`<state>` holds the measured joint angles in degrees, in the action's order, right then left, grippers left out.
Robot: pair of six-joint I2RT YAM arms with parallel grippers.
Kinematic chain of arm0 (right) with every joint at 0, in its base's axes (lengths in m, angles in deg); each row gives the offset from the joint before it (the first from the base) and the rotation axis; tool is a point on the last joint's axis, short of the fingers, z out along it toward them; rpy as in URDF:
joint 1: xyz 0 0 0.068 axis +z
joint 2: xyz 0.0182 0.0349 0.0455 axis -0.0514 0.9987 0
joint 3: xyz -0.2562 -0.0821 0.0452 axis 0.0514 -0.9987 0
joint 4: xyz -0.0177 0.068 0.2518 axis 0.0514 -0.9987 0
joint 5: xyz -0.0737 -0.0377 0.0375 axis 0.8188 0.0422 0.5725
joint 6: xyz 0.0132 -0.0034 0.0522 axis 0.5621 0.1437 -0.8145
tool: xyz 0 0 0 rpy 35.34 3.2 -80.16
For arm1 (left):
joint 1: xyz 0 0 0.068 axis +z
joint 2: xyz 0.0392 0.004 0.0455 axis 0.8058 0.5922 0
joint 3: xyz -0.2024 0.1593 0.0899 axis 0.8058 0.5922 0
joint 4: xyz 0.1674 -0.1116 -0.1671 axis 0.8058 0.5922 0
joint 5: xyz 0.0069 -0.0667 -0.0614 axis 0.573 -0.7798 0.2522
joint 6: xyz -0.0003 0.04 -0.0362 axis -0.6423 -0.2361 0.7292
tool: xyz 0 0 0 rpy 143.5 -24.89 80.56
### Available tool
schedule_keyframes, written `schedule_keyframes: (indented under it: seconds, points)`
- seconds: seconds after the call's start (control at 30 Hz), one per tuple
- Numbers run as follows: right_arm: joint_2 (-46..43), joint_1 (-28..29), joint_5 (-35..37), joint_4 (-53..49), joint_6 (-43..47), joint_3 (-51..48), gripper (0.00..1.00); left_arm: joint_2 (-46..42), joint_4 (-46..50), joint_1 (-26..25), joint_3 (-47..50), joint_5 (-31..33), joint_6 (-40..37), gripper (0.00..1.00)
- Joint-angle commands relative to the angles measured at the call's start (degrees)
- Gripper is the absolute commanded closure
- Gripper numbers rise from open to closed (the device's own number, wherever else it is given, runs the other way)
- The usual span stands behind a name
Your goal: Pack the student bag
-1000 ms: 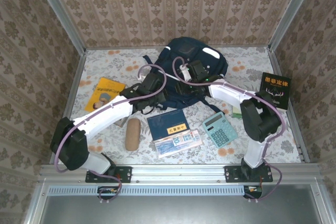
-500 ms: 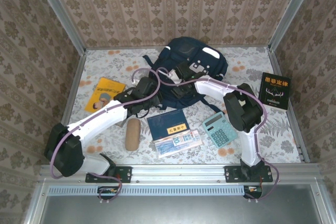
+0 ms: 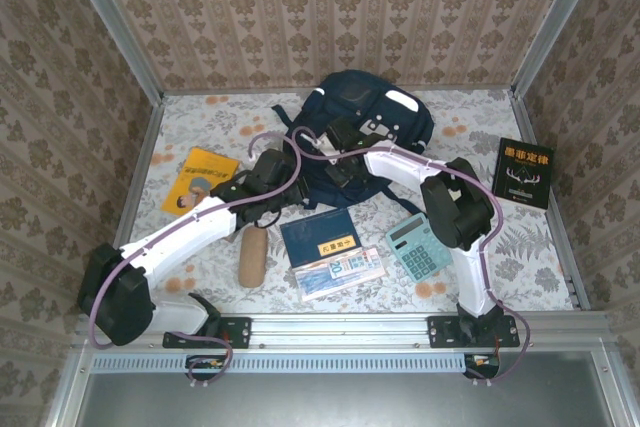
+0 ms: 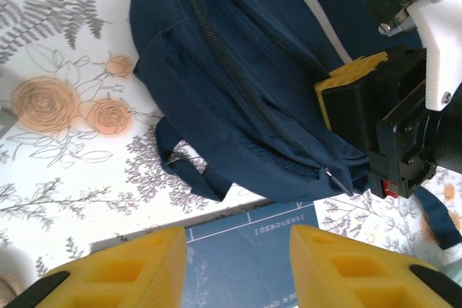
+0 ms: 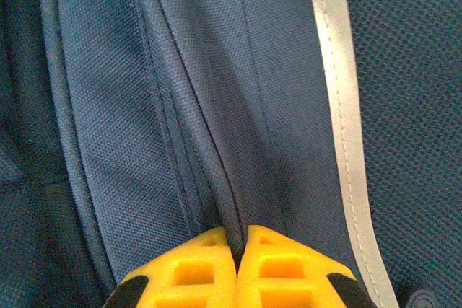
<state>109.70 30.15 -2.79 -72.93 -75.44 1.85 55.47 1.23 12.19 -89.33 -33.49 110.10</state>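
- Large dark navy fabric student bag [image 3: 380, 117] with a thin white stripe: laid flat at the upper centre of the top view, on the floral-patterned tabletop [image 3: 200, 122]. In the left wrist view its zip is seen run shut along the near edge.
- Right end effector [image 5: 237, 252]: yellow fingers pressed together, with a ridge of the bag's navy fabric pinched between them, just beside the white stripe. Whether the zip pull itself is caught cannot be told.
- Left end effector [image 4: 238, 265]: yellow fingers spread with nothing between them, held over the bag's near edge and the book below it.
- Items left out on the tabletop:
  - flat yellow booklet [image 3: 200, 179], left of the bag
  - oblong tan pencil case [image 3: 252, 253], lower left
  - dark blue book with a yellow label [image 3: 320, 235], lower centre
  - flat printed packet [image 3: 342, 272], touching the book's near edge
  - teal calculator [image 3: 420, 245], lower right
  - black book with light lettering [image 3: 525, 173], far right
- Progress: judged to be at the opening stage. Nothing is seen packed, the bag must first be unzipped, and all six items remain to be loaded.
- Change from the earlier frame: the right arm has been lowered over the bag and its fingers, then apart, are now closed. The left arm has been drawn back slightly toward the lower left. The loose items are unmoved.
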Motion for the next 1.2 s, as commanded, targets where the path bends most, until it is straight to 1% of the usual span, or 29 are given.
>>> schedule_keyframes:
  seconds: [0.0,0.2,0.27,0.4,0.53,0.7,0.87,1.03,1.17]
  points:
    - [-5.8,-0.6,-3.8,-5.2,-5.6,3.1,1.0,0.9,-4.5,-0.7,0.1,-1.9,-3.7,0.58]
    - [-6.7,-3.4,-9.7,-11.6,-10.5,10.8,1.0,5.1,-8.5,-4.9,-2.5,-1.3,-8.5,0.6]
    - [-7.0,-4.1,-11.5,-12.2,-11.8,11.7,1.0,6.7,-9.8,-5.6,-2.8,-1.3,-9.4,0.62]
    - [-7.2,-5.5,-14.2,-13.8,-14.3,13.8,1.0,9.3,-13.0,-7.0,-3.2,-0.6,-11.0,0.63]
    - [-7.4,-7.0,-16.6,-13.5,-17.6,14.3,1.0,12.2,-14.1,-8.6,-4.8,0.5,-11.9,0.66]
    - [-7.3,-8.9,-19.9,-12.9,-23.0,14.6,1.0,16.5,-15.5,-12.2,-6.2,4.3,-12.1,0.66]
    - [-7.1,-9.9,-22.2,-11.9,-25.6,14.2,1.0,21.2,-14.3,-14.9,-8.8,8.7,-10.2,0.68]
    - [-7.3,-9.9,-23.2,-11.7,-26.2,14.1,1.0,24.9,-13.1,-15.6,-11.0,11.6,-8.9,0.63]
    - [-7.1,-9.9,-24.5,-11.4,-26.4,13.8,1.0,27.3,-10.0,-15.6,-13.8,15.5,-8.5,0.63]
